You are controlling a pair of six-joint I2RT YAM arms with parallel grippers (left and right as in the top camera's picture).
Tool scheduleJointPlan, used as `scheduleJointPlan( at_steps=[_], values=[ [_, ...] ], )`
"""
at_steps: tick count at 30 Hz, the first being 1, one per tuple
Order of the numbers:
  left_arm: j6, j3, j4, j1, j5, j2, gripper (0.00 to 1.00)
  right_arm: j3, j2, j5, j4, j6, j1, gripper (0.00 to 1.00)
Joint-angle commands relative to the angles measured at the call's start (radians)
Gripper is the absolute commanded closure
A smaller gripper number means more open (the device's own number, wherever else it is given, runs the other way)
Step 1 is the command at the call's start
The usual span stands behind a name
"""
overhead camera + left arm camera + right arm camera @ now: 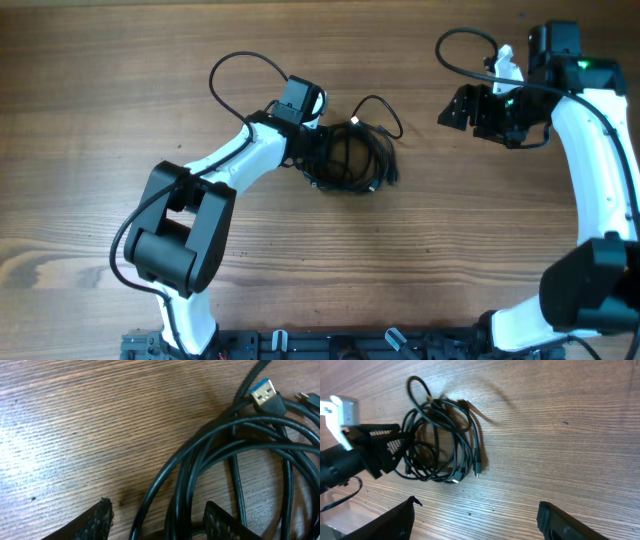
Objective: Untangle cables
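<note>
Left fingers stood apart at left side of cables, few cords running between them; likely ready to pinch one cord. Cables lay in one tangled bunch mid bench, closer to far edge. Blue-tongued plug stuck out loose. Right fingers wide apart, empty, well off toward right edge, likely out of way. No words readable.

Cables glossy black rubbery; table matt grained wood.
</note>
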Motion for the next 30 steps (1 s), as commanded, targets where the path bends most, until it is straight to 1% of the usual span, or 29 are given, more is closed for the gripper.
scheduleJointPlan(
  at_steps=[1, 4, 6, 8, 11, 13, 15, 16, 17, 18, 21, 23, 24, 25, 27, 28, 30],
  values=[
    [0.094, -0.006, -0.002, 0.002, 0.029, 0.032, 0.39, 0.008, -0.034, 0.058, -0.002, 0.033, -0.008, 0.2],
    [0.135, -0.006, -0.001, 0.002, 0.079, 0.05, 0.39, 0.008, -0.045, 0.051, -0.003, 0.032, -0.052, 0.2],
    [0.135, -0.006, 0.0, 0.0, 0.094, 0.062, 0.39, 0.008, -0.05, 0.047, -0.008, 0.029, -0.076, 0.2],
    [0.135, -0.006, 0.0, -0.002, 0.097, 0.068, 0.39, 0.008, -0.05, 0.047, -0.013, 0.024, -0.079, 0.19],
    [0.135, -0.006, -0.001, -0.003, 0.097, 0.068, 0.44, 0.008, -0.05, 0.047, -0.012, 0.026, -0.079, 0.18],
    [0.135, -0.006, 0.004, -0.003, 0.097, 0.068, 0.43, 0.008, -0.05, 0.047, -0.024, 0.009, -0.079, 0.17],
    [0.135, -0.006, 0.005, -0.003, 0.097, 0.068, 0.31, 0.008, -0.05, 0.047, -0.026, 0.007, -0.079, 0.16],
    [0.134, -0.006, 0.003, -0.003, 0.097, 0.068, 0.22, 0.008, -0.05, 0.046, -0.02, 0.015, -0.079, 0.16],
    [0.134, -0.006, -0.001, -0.003, 0.097, 0.068, 0.05, 0.008, -0.05, 0.045, -0.01, 0.033, -0.078, 0.17],
    [0.133, -0.006, -0.001, -0.003, 0.097, 0.068, 0.01, 0.008, -0.05, 0.033, 0.0, 0.034, -0.078, 0.16],
    [0.131, -0.007, 0.0, -0.003, 0.097, 0.068, 0.0, 0.008, -0.05, 0.0, 0.021, 0.033, -0.077, 0.16],
    [0.131, -0.007, 0.0, -0.003, 0.097, 0.069, 0.01, 0.008, -0.05, -0.003, 0.023, 0.033, -0.077, 0.16],
    [0.131, -0.007, 0.0, -0.003, 0.097, 0.069, 0.04, 0.008, -0.05, -0.003, 0.023, 0.033, -0.077, 0.16],
    [0.132, -0.007, 0.001, -0.003, 0.097, 0.069, 0.07, 0.008, -0.049, -0.003, 0.023, 0.033, -0.077, 0.16],
    [0.131, -0.007, 0.003, -0.003, 0.097, 0.069, 0.17, 0.008, -0.049, -0.003, 0.024, 0.034, -0.077, 0.16],
    [0.131, -0.007, 0.004, -0.003, 0.098, 0.069, 0.23, 0.008, -0.049, -0.004, 0.024, 0.034, -0.077, 0.16],
    [0.132, -0.007, 0.016, -0.008, 0.118, 0.069, 0.45, 0.008, -0.049, -0.008, 0.024, 0.034, -0.077, 0.16]
  ],
)
